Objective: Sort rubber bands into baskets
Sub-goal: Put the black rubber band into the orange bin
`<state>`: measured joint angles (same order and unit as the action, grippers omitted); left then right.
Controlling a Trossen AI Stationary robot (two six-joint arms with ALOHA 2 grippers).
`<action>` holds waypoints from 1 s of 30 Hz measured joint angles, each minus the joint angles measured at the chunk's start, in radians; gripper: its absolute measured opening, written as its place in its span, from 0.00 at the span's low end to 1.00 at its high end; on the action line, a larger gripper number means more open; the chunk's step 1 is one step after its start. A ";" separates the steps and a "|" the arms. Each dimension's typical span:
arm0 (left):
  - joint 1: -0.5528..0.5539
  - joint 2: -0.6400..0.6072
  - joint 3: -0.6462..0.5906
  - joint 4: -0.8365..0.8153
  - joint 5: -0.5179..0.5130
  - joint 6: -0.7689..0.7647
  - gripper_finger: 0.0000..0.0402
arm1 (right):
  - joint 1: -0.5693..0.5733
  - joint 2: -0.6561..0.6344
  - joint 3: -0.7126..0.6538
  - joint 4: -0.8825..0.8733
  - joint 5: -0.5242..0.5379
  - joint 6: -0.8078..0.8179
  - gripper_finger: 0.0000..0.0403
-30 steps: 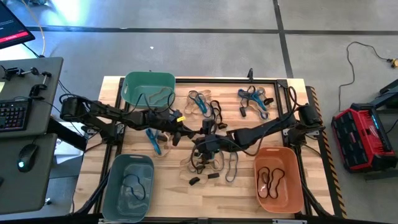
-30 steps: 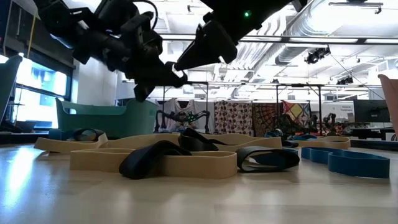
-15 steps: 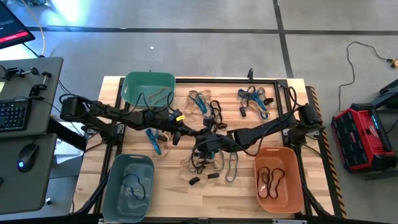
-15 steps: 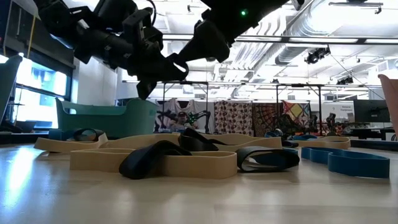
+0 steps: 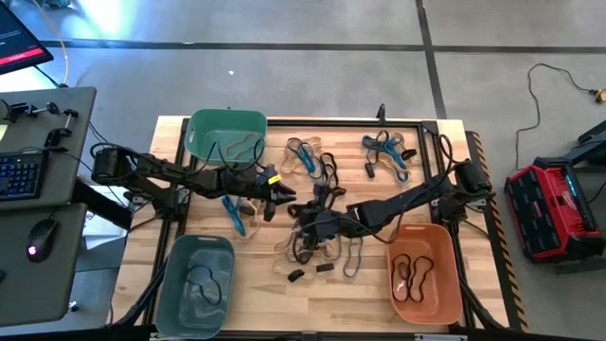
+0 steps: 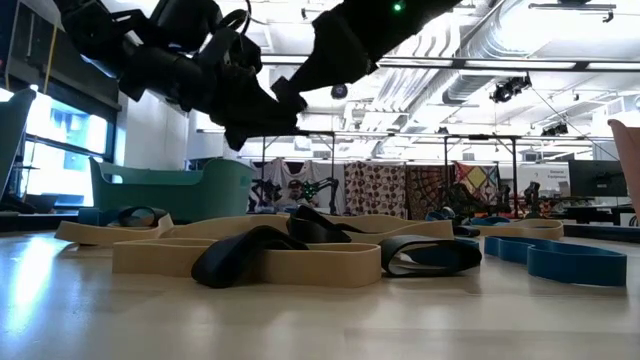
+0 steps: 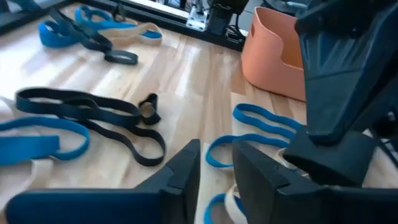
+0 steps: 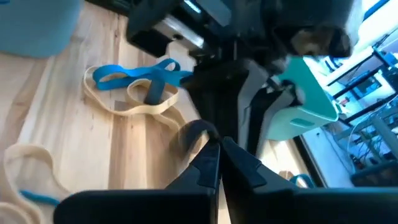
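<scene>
My right tool [image 5: 311,215] sits over the tangle in the middle of the tabletop [image 5: 256,284], its fingers [image 8: 214,163] pressed together tip to tip; in the right wrist view a dark strip [image 8: 193,132] lies right at the tips, but I cannot tell whether it is actually pinched. My left tool [image 5: 284,196] hovers just beside it, fingers [image 7: 186,171] parted by a narrow gap with nothing between them.

Under and around both tools lie the rubber bands [image 5: 317,248]: tan, black and blue loops overlapping in a heap, with a blue one [image 5: 233,215] off toward the left arm and another cluster [image 5: 383,152] at the far side. The teal basket [image 5: 225,137] stands at the far left corner, the grey-blue basket [image 5: 196,284] at the near left and the orange basket [image 5: 424,275] at the near right, each with at least one band in it already.

I judge these bands light, limp and grippy. They will drape and drag neighbours along where they cross. I would take one by a free end of its loop, clear of the overlaps, and lift slowly so the others fall away.
</scene>
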<state>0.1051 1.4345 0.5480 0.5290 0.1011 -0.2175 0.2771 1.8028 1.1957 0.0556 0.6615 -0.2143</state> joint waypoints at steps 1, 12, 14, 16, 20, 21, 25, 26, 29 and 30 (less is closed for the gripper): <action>0.000 0.000 0.000 0.001 -0.008 0.017 0.24 | 0.007 -0.006 0.000 -0.028 0.012 0.022 0.00; 0.016 0.000 0.000 0.020 -0.035 0.064 0.29 | 0.128 -0.230 0.000 -0.437 0.003 0.466 0.00; 0.016 0.000 0.000 0.016 -0.035 0.078 0.29 | 0.164 -0.283 0.001 -0.547 -0.035 0.592 0.00; 0.016 0.000 0.000 0.015 -0.032 0.092 0.29 | 0.206 -0.328 0.001 -0.666 -0.077 0.717 0.00; 0.016 0.000 0.000 0.012 -0.017 0.116 0.29 | 0.301 -0.398 0.001 -0.913 -0.137 1.023 0.00; 0.016 0.000 0.000 0.009 -0.016 0.117 0.29 | 0.324 -0.409 0.001 -0.973 -0.166 1.115 0.00; 0.016 0.000 0.000 0.006 -0.014 0.117 0.29 | 0.422 -0.419 0.001 -1.155 -0.333 1.438 0.00; 0.016 0.000 0.000 0.004 -0.014 0.118 0.29 | 0.446 -0.416 0.001 -1.190 -0.369 1.504 0.00; 0.016 0.000 0.000 -0.005 -0.014 0.127 0.29 | 0.504 -0.401 0.001 -1.248 -0.428 1.652 0.00; 0.016 0.000 0.000 -0.008 -0.014 0.133 0.29 | 0.518 -0.392 0.001 -1.265 -0.435 1.682 0.00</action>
<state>0.1215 1.4345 0.5480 0.5209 0.0872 -0.0848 0.7951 1.4108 1.1969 -1.2092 0.2267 1.4674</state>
